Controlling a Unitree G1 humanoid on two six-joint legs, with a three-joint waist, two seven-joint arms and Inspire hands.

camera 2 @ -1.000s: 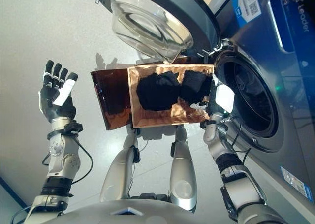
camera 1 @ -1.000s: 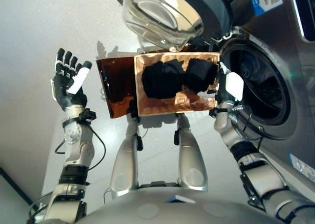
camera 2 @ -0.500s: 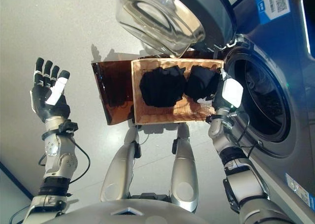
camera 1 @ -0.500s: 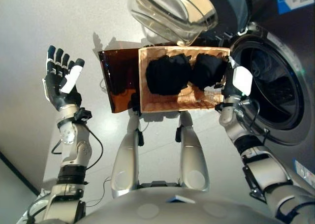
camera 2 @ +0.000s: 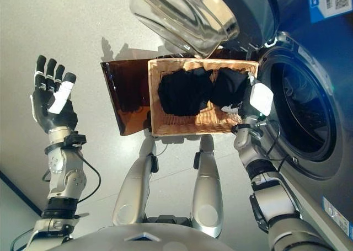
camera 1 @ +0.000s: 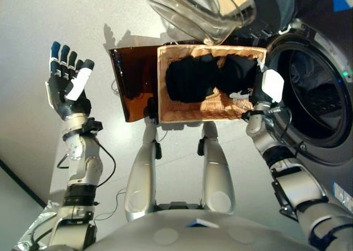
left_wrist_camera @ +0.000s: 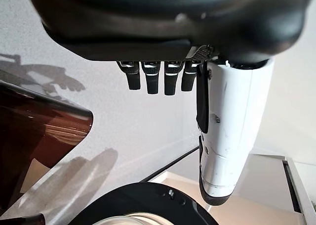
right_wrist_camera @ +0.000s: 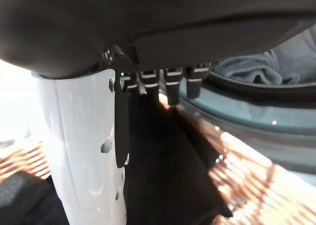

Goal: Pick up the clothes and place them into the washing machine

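**Right hand at basket edge, clothes in basket, washer door open**

- Clothes (camera 1: 207,80): two dark bundles side by side in the wicker basket (camera 1: 187,112). Left bundle is larger; the right one sits against the basket's washer-side end. They touch or nearly touch in the middle. None in either hand.
- Basket sits on a low brown translucent table, just in front of the washing machine (camera 2: 325,124) opening. The table sticks out on the basket side away from the washer.
- Washer door (camera 2: 187,16) is swung open, its glass bowl hanging above the basket's far rim. The drum (camera 2: 300,110) is open and dark inside; the right wrist view shows some pale grey fabric (right_wrist_camera: 276,67) behind the door seal.
- Right hand (camera 1: 263,91): at the basket's washer-side end, right beside the right-hand bundle, thumb with white cover facing the camera. Right wrist view: fingers (right_wrist_camera: 173,89) extended over dark cloth and wicker, not curled round anything. Relaxed and empty; can't tell whether the fingertips touch the cloth.
- Left hand (camera 1: 66,88): raised, palm up, well apart from the basket on the side away from the washer. Fingers straight and spread, nothing held. Left wrist view confirms this: fingers (left_wrist_camera: 150,79) straight, only floor, the table's edge and the washer door's glass bowl past them.
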